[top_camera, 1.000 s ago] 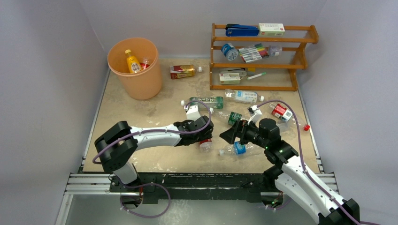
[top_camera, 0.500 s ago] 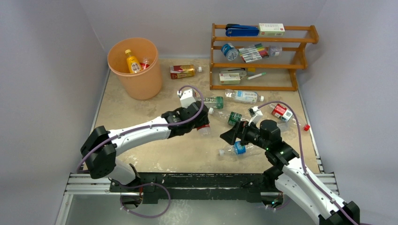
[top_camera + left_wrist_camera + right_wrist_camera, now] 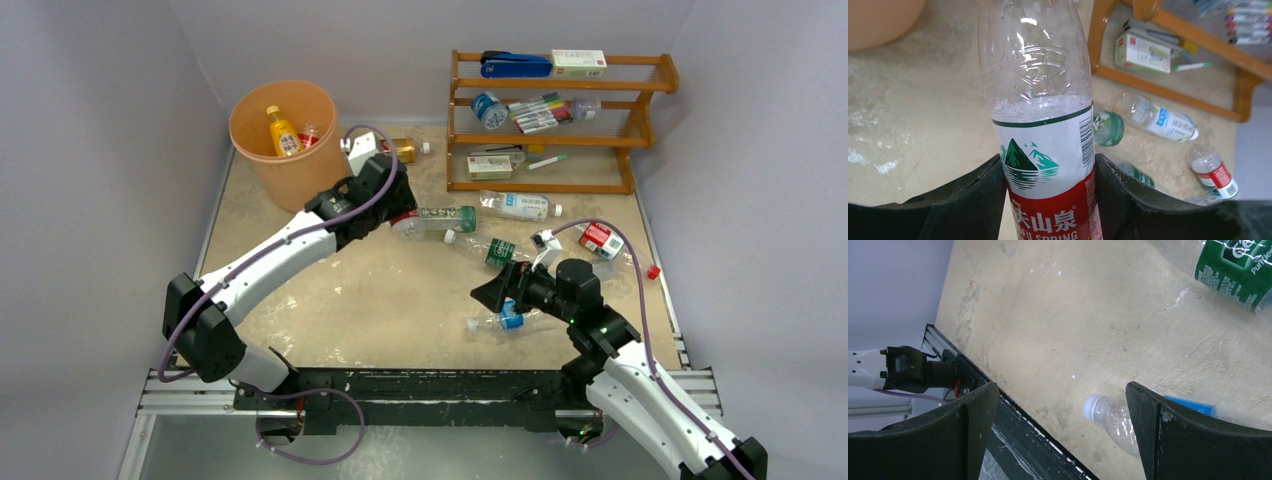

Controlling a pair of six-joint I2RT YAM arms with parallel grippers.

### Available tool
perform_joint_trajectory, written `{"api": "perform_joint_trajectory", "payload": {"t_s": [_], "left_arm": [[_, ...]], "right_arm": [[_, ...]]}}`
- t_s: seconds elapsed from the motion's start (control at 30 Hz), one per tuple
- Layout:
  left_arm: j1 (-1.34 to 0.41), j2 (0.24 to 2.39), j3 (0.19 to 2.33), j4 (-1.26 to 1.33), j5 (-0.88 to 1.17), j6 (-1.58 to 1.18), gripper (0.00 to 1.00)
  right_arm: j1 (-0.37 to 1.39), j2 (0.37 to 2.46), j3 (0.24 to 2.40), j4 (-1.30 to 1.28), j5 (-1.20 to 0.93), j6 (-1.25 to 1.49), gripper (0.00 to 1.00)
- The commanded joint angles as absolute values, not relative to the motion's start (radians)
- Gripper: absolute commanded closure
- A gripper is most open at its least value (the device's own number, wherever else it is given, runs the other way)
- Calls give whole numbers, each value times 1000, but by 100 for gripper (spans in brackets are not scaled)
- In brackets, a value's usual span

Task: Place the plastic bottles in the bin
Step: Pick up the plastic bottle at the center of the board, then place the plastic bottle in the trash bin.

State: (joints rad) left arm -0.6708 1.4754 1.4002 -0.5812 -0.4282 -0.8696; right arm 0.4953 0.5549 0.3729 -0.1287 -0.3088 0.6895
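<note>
Clear, crinkled plastic bottle with a red-and-white label [image 3: 1040, 125] sits clamped between the left gripper's [image 3: 1048, 172] jaws, lifted just beside the round peach-orange plastic bin [image 3: 300, 185] but not over its rim. Its thin wall may buckle and slip from the grip, or a release too soon could drop it onto the beige table [image 3: 400, 300]. The right gripper [image 3: 1060, 395] gapes wide above a clear blue-labelled bottle [image 3: 1118, 422], holding nothing.
</note>
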Motion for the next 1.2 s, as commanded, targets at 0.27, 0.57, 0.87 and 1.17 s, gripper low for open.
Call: {"api": "perform_joint_trajectory", "payload": {"t_s": [0.27, 0.57, 0.87, 1.17], "left_arm": [[-449, 1542, 1695, -655, -322, -708, 42], [-274, 1598, 1795, -635, -235, -685, 42], [-89, 1629, 1811, -570, -110, -711, 42], [-12, 1646, 1781, -464, -45, -715, 42]], "right_arm": [[494, 520, 382, -152, -314, 694, 0], [493, 512, 381, -164, -310, 695, 0], [493, 526, 379, -156, -311, 693, 0], [493, 540, 359, -137, -316, 692, 0]]}}
